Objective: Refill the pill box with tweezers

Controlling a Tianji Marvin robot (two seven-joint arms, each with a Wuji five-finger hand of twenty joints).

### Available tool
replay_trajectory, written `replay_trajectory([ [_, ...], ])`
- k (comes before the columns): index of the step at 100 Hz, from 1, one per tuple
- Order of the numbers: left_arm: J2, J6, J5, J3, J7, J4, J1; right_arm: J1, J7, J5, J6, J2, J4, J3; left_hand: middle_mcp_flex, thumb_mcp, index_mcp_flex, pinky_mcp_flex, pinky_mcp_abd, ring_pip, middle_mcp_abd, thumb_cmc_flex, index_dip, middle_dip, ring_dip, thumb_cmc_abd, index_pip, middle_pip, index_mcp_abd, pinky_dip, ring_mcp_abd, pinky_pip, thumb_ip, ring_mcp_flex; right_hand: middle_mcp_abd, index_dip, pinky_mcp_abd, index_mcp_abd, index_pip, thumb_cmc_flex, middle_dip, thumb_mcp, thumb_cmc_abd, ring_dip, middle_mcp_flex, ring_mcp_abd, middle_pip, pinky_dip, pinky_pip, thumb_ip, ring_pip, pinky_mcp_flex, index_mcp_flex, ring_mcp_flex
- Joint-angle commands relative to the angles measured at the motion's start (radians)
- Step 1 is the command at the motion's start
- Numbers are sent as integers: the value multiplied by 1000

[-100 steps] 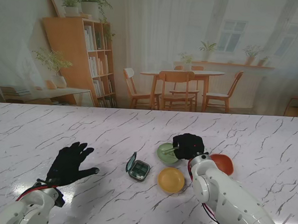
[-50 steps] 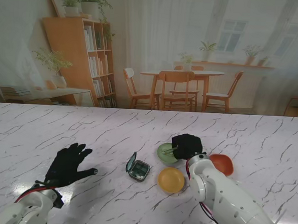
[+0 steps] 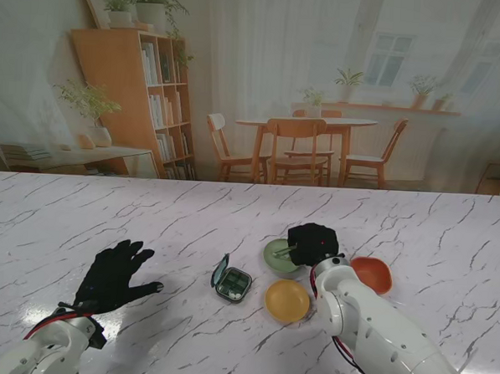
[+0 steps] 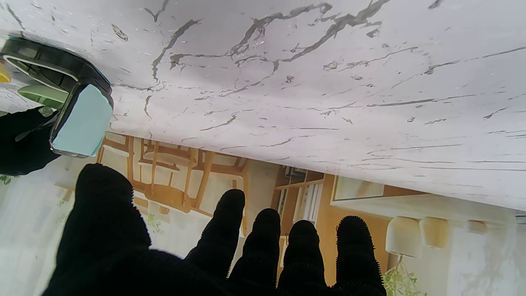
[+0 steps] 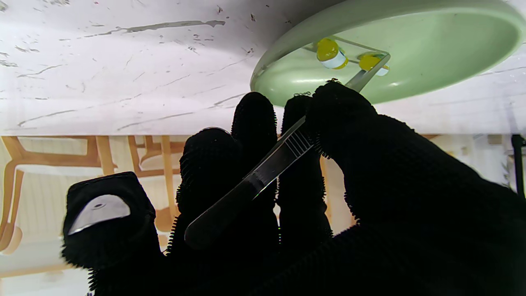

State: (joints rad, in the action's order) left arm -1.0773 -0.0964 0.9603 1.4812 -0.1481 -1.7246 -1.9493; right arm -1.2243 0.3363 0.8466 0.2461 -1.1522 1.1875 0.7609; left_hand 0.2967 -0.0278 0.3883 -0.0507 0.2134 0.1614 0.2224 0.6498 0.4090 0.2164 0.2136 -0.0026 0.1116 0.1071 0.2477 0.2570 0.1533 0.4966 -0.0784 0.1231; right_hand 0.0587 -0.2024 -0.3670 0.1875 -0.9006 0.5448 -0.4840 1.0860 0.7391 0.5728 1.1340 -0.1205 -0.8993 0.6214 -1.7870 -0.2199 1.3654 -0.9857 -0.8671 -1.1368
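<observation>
My right hand (image 3: 315, 243), in a black glove, is shut on metal tweezers (image 5: 263, 172) and hovers over the green dish (image 3: 276, 257). In the right wrist view the tweezer tips reach into the green dish (image 5: 431, 53) beside two yellow-and-white capsules (image 5: 331, 53); one capsule (image 5: 370, 63) sits right at the tips. The open pill box (image 3: 232, 282) lies on the marble left of the dishes, its lid (image 4: 82, 121) raised. My left hand (image 3: 115, 274) hovers open above the table, well left of the pill box, fingers (image 4: 267, 242) spread.
A yellow dish (image 3: 287, 299) sits nearer to me than the green one, and an orange dish (image 3: 373, 274) lies to the right of my right hand. The marble table (image 3: 189, 226) stretches wide around them.
My right hand has shifted slightly left and farther from me over the green dish, then stayed nearly still. The left hand has not moved.
</observation>
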Motion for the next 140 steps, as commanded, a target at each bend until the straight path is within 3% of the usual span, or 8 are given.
replay_trajectory([
  [1, -6, -24, -3, 0, 9, 2, -8, 0, -15, 3, 1, -4, 8, -8, -3, -20, 6, -5, -26, 7, -5, -26, -10, 0, -7, 27, 2, 0, 8, 11, -20, 18, 14, -21, -38, -52, 596, 69, -112, 13, -15, 37, -43, 19, 46, -109, -42, 9, -136, -27, 48, -21, -92, -38],
  [24, -6, -23, -2, 4, 8, 2, -13, 10, -42, 7, 8, 0, 9, -22, -2, -19, 7, -4, -26, 9, -4, -21, -10, 0, -7, 19, 3, 1, 8, 11, -20, 19, 14, -19, -38, -92, 596, 81, -127, 1, -25, 59, -46, 18, 44, -111, -64, 7, -141, -5, 57, -22, -104, -35],
  [70, -5, -26, 3, 3, 3, 7, -11, 12, -92, 31, 31, 13, 38, -24, -3, -17, 7, -2, -24, 12, -2, -8, -9, 0, -6, 15, 3, 5, 8, 12, -19, 22, 15, -19, -25, -249, 603, 75, -140, -32, -79, 153, -23, 28, 6, -106, -107, 10, -135, 28, 70, 11, -128, 2],
  [140, -5, -28, 2, -2, -4, 18, -8, -22, -77, 31, 20, 12, 79, 5, -5, -18, 3, -2, -26, 15, -4, -2, -11, 0, -7, 16, 2, 5, 12, 13, -20, 22, 14, -21, -23, -337, 606, 41, -155, -37, -150, 215, 2, 64, -23, -102, -153, 30, -142, 54, 103, 47, -141, 32],
])
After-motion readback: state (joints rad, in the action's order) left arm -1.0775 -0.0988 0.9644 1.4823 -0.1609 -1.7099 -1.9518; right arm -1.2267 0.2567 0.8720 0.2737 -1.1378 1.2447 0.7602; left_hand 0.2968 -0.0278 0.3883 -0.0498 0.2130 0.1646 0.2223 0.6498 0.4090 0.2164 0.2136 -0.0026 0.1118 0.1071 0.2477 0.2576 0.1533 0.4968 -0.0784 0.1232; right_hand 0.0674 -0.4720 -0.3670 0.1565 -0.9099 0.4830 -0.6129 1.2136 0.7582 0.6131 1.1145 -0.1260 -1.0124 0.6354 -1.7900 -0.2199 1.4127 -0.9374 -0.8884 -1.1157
